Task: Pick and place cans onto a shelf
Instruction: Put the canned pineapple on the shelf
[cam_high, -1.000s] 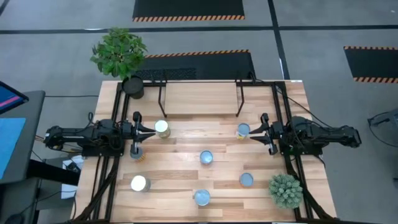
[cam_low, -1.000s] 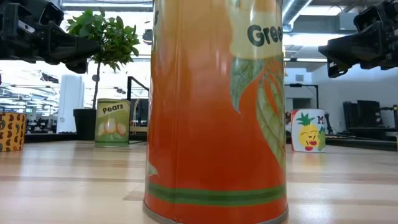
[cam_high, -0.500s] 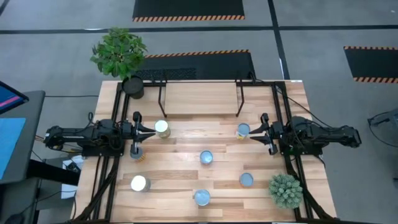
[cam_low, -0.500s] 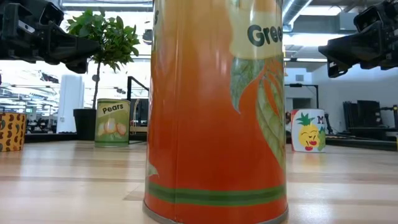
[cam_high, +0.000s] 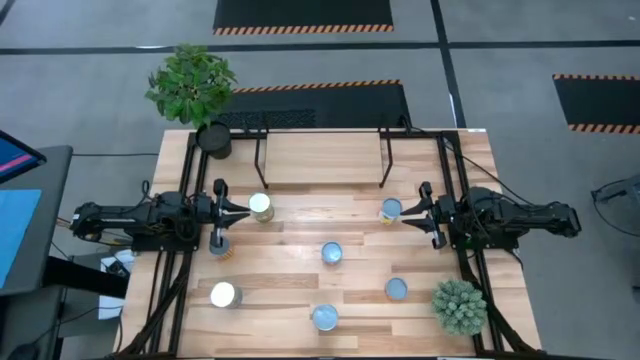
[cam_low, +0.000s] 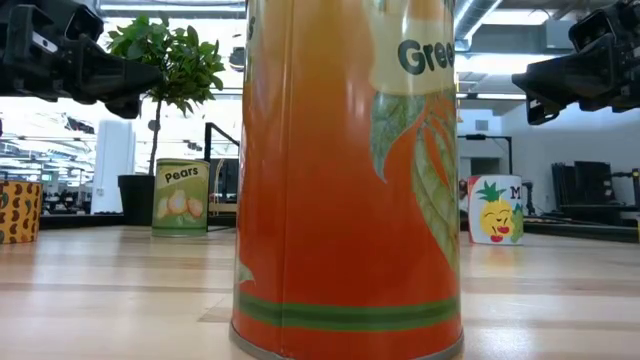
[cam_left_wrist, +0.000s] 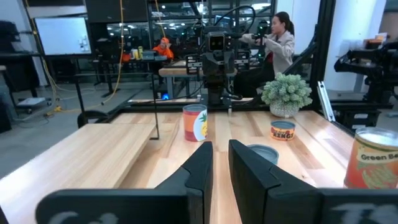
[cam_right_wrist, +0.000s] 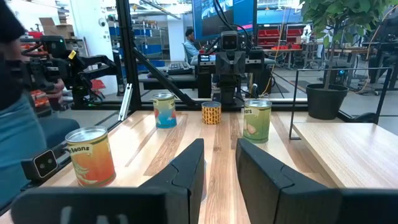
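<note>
Starting at the left edge, the left gripper (cam_high: 222, 217) hangs above the table (cam_high: 290, 290), fingers (cam_left_wrist: 198, 167) parted with a narrow gap and nothing between them. A pale-topped can (cam_high: 260, 206) stands just ahead of it, slightly off the line toward the shelf, close but not touching. A dark-topped can (cam_high: 219, 245) sits right under the gripper's near finger, and a bright white-topped can (cam_high: 222, 294) stands further toward the front edge.

In the middle, the shelf (cam_high: 322, 157) runs along the back of the table, its wooden board bare. A blue-topped can (cam_high: 332, 253) stands mid-table, and another can (cam_high: 324, 318) sits at the front edge, filling the low view with its orange label.

On the right, a can (cam_high: 396, 289) stands toward the front. The can (cam_high: 391, 210) with the pineapple label is just ahead of the right gripper (cam_high: 428, 214), near but apart. That gripper's fingers (cam_right_wrist: 186, 165) are spread and empty.
</note>
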